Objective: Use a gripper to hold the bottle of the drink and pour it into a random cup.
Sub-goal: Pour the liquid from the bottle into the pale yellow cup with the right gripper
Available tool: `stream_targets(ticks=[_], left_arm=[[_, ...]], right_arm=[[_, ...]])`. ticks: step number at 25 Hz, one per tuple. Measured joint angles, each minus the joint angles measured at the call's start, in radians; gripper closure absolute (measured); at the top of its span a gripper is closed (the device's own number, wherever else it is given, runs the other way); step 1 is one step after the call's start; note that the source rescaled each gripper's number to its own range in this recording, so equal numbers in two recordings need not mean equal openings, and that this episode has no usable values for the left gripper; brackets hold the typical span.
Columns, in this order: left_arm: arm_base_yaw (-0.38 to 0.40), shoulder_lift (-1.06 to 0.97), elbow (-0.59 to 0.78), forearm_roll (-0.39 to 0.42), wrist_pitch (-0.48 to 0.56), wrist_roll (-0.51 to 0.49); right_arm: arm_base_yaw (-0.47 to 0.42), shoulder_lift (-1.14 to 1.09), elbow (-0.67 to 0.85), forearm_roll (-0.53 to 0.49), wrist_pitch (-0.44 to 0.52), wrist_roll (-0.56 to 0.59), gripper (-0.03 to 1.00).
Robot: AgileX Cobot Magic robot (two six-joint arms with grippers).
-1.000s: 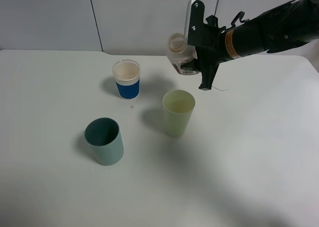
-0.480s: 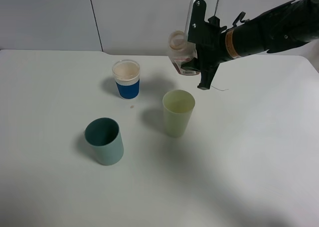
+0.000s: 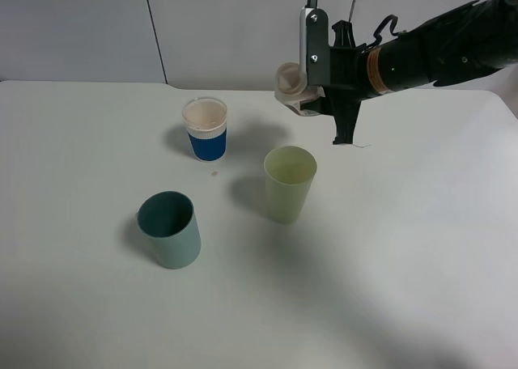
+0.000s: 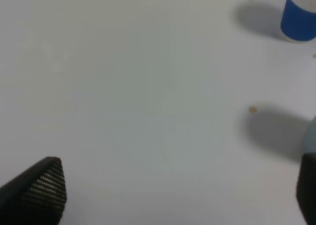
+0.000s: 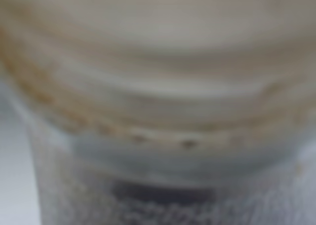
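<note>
My right gripper [image 3: 317, 86] reaches in from the right, well above the table, and is shut on the bottle of the drink [image 3: 291, 83]. The bottle lies tipped on its side with its wide round mouth turned left; no stream shows. In the right wrist view the bottle [image 5: 158, 87] fills the frame as a blur. The pale yellow-green cup [image 3: 290, 183] stands upright on the table below the bottle and nearer the camera. My left gripper [image 4: 173, 195] shows only in its wrist view, open over bare table, one ribbed fingertip [image 4: 42, 190] at each side.
A short blue-and-white paper cup [image 3: 205, 129] stands left of the bottle and also shows in the left wrist view [image 4: 300, 15]. A darker teal tumbler [image 3: 170, 229] stands at the front left. The white table [image 3: 405, 248] ends at a pale wall behind.
My right gripper has rolled and tipped the bottle further over; less of its label shows and its mouth now points left. The cups have not moved.
</note>
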Motion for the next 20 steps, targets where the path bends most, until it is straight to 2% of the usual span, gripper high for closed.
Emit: stream_targets(ticks=[4, 9, 13, 20], left_arm=[[0.000, 0.000, 0.000, 0.000, 0.000, 0.000], [0.000, 0.000, 0.000, 0.000, 0.000, 0.000], [0.000, 0.000, 0.000, 0.000, 0.000, 0.000], [0.000, 0.000, 0.000, 0.000, 0.000, 0.000]], right_arm=[[0.000, 0.000, 0.000, 0.000, 0.003, -0.089, 0.97], [0.000, 0.000, 0.000, 0.000, 0.003, -0.144, 0.97], [0.000, 0.000, 0.000, 0.000, 0.002, -0.249, 0.97], [0.021, 0.000, 0.000, 0.000, 0.002, -0.328, 0.97]])
